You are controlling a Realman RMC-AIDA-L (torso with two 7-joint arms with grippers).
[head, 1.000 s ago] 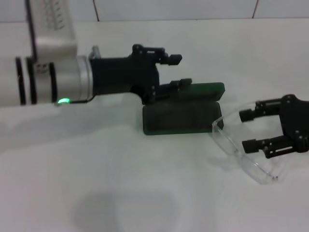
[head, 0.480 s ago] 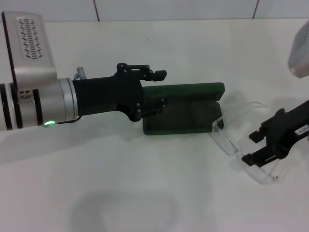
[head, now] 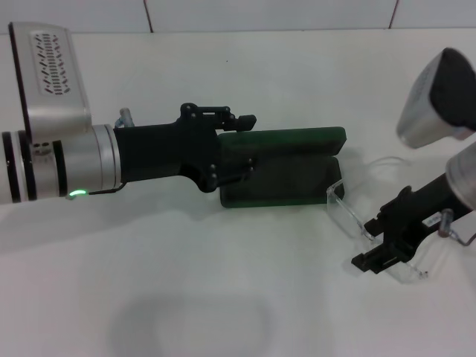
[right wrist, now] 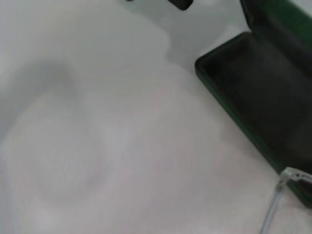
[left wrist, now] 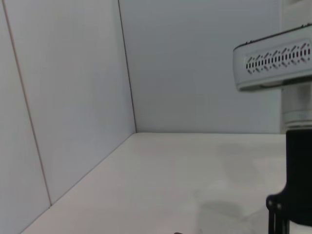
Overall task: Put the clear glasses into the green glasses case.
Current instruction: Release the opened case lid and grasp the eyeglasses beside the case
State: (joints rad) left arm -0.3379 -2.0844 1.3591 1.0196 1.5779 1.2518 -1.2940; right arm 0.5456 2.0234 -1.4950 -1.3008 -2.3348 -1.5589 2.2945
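Note:
The green glasses case [head: 279, 182] lies open at the table's middle, its lid [head: 297, 139] standing up along the far side. Its dark lining [right wrist: 265, 95] also shows at the right of the right wrist view. The clear glasses [head: 348, 210] lie on the table just right of the case, one corner [right wrist: 288, 176] touching it. My right gripper [head: 370, 242] is tilted down over the glasses' lens, open, one finger on each side. My left gripper [head: 245, 143] is open at the case's left end, fingers above and below the lid's edge.
White tiled walls [left wrist: 73, 97] bound the table at the back and side. My right arm's grey housing [head: 439, 97] hangs above the table's right side and shows again as a grey housing [left wrist: 273, 63] in the left wrist view. Bare tabletop [head: 186, 297] stretches in front.
My left gripper has drawn back to the left, from over the lid to the case's left end. My right gripper has tilted and dropped leftward onto the glasses.

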